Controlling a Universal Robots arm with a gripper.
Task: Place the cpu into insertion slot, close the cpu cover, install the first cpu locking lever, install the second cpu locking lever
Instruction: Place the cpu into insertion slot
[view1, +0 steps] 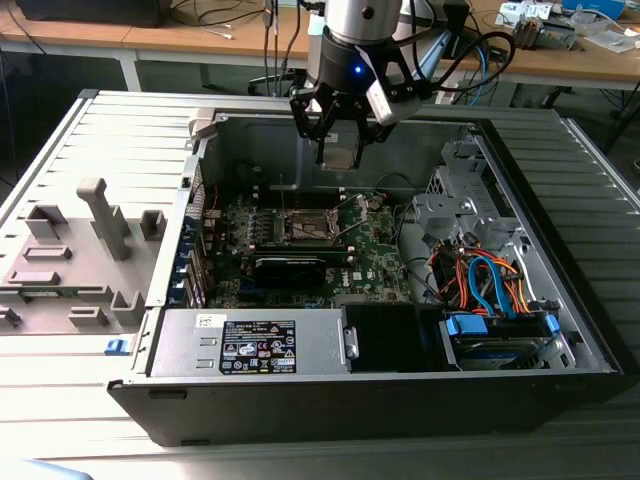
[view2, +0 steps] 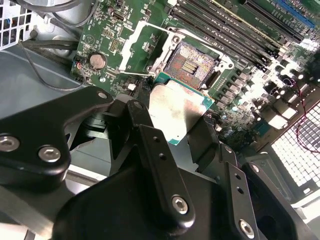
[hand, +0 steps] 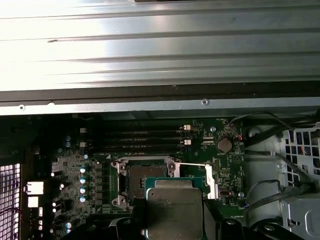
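In the exterior view my gripper (view1: 342, 148) hangs above the open computer case, shut on the cpu (view1: 345, 152). The cpu (view2: 180, 107) is a flat square chip with a silver top and green edge, clamped between black fingers (view2: 139, 117) in both wrist views. It is held above the board, apart from the insertion slot (view2: 191, 62). The slot (hand: 145, 176) lies bare with its brownish contact field showing; it sits mid-board (view1: 308, 228). The cpu cover (view2: 142, 45), a thin silver frame, is swung open beside the slot, and stands edge-on (hand: 211, 180) in the first wrist view.
A black bank of memory slots lies just in front of the slot. Memory slots (view2: 227, 27) run along its other side. A power supply (view1: 250, 345) fills the case front; a drive cage with coloured cables (view1: 490, 285) is at the exterior view's right. A grey fixture (view1: 80, 250) sits left.
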